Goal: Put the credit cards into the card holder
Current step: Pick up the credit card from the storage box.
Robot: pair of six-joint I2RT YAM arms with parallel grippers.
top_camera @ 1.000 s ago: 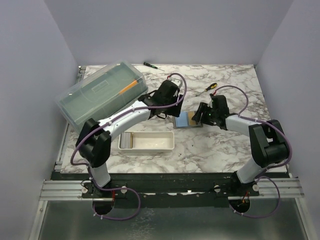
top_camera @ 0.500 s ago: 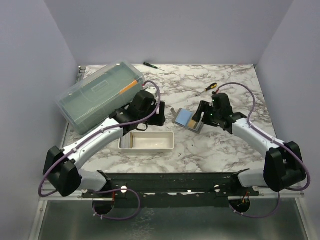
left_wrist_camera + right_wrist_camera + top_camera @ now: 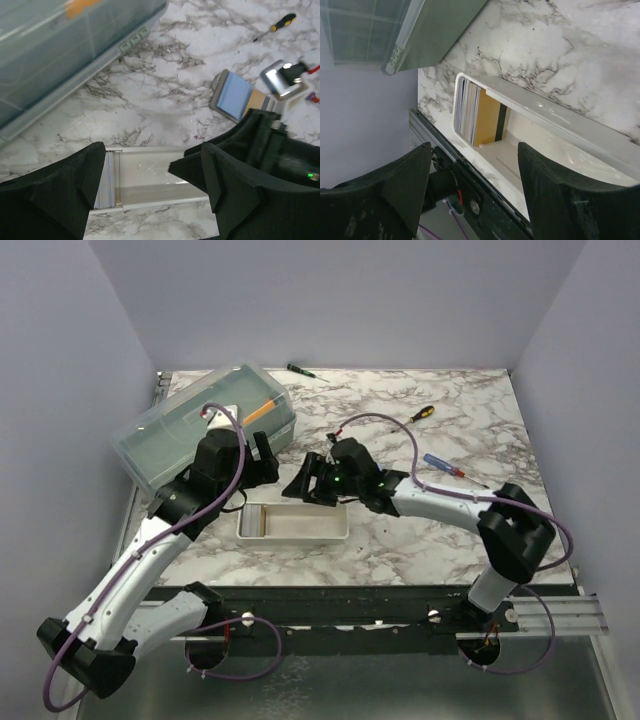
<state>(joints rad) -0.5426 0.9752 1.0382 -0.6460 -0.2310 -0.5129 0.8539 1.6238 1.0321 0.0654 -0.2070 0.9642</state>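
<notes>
Locate the left gripper (image 3: pixel 262 453) between the translucent lidded box (image 3: pixel 200 425) and the white tray (image 3: pixel 300 537). Note fingers spread wide, with nothing between them. Locate the right gripper (image 3: pixel 305 483) above the tray's far rim. Note fingers likewise wide apart and empty. Find the credit cards (image 3: pixel 469 111) stacked on edge in the left end of the tray, touched by neither gripper. Find the card holder (image 3: pixel 234 94) lying open on the marble table (image 3: pixel 450 530) beyond the tray, apart from it, with a blue rectangle on its open face. In the top view, expect it hidden under the right arm.
</notes>
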